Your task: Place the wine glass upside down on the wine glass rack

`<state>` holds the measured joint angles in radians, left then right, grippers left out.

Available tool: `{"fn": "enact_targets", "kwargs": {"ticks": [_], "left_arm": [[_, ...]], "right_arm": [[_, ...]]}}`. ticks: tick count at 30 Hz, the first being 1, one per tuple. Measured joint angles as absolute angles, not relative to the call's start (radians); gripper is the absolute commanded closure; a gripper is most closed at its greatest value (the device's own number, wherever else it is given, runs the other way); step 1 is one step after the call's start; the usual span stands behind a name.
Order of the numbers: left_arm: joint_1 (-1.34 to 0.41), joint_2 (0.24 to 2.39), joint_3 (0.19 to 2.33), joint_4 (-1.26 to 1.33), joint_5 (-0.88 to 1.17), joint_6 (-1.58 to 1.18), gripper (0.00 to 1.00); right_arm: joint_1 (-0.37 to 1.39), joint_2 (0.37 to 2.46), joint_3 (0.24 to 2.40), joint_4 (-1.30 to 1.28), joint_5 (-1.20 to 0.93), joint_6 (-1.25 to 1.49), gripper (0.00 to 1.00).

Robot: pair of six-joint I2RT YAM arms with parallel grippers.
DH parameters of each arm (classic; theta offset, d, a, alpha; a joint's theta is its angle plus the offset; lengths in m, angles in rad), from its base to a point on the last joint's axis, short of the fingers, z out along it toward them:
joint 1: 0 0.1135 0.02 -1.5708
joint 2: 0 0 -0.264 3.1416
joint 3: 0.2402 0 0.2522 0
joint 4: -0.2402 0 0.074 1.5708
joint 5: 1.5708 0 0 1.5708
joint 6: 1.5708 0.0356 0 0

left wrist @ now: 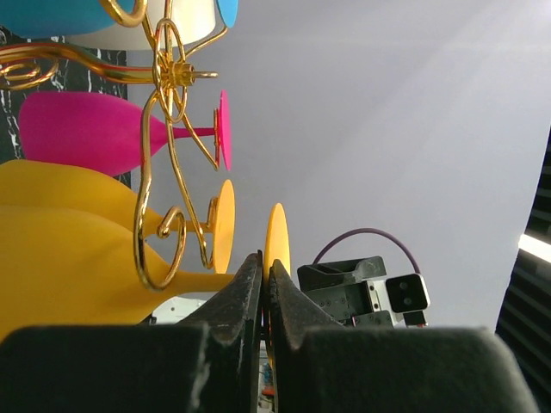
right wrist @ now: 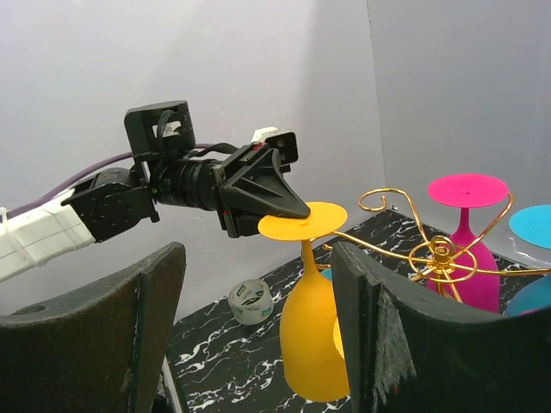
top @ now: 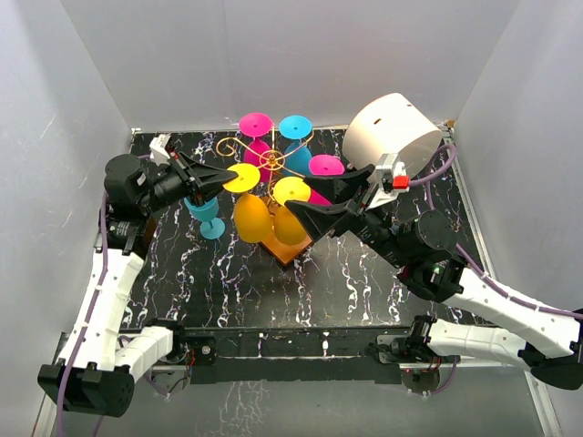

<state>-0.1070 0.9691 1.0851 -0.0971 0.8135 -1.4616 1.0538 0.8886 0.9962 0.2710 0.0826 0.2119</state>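
Fingers on the left arm, the left fingers (right wrist: 267, 194), were pressed shut on the edge of the round foot of the yellow wine glass (right wrist: 306, 344). That glass hung upside down, bowl low and foot on top. In the left wrist view its stem passed through a curled gold arm of the wine glass rack (top: 273, 160). It was on the left side of the rack, over the near-left part of the orange base (top: 290, 248).

Right fingers (right wrist: 129, 327) stood wide apart and held nothing. In the right wrist view the yellow glass showed between them, farther off; whether they touched anything could not be told.

A second yellow glass (top: 290, 226), pink glasses (top: 256, 124) and a blue glass (top: 295, 127) also hung foot-up on the rack. One blue glass (top: 206, 214) stood on the black marbled desk (top: 228, 282) near the left fingers. A white cylinder (top: 392, 137) sat at the far right of the desk, and a tape roll (right wrist: 251, 301) lay on the desk.
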Motion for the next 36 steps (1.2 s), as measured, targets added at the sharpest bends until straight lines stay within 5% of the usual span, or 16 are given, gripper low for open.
{"fn": "enact_targets", "kwargs": {"ticks": [36], "left_arm": [[-0.134, 1.035, 1.114, -0.228, 0.661, -1.301, 1.00]], "right_arm": [[1.054, 0.846, 0.983, 0.267, 0.136, 0.211, 0.33]]}}
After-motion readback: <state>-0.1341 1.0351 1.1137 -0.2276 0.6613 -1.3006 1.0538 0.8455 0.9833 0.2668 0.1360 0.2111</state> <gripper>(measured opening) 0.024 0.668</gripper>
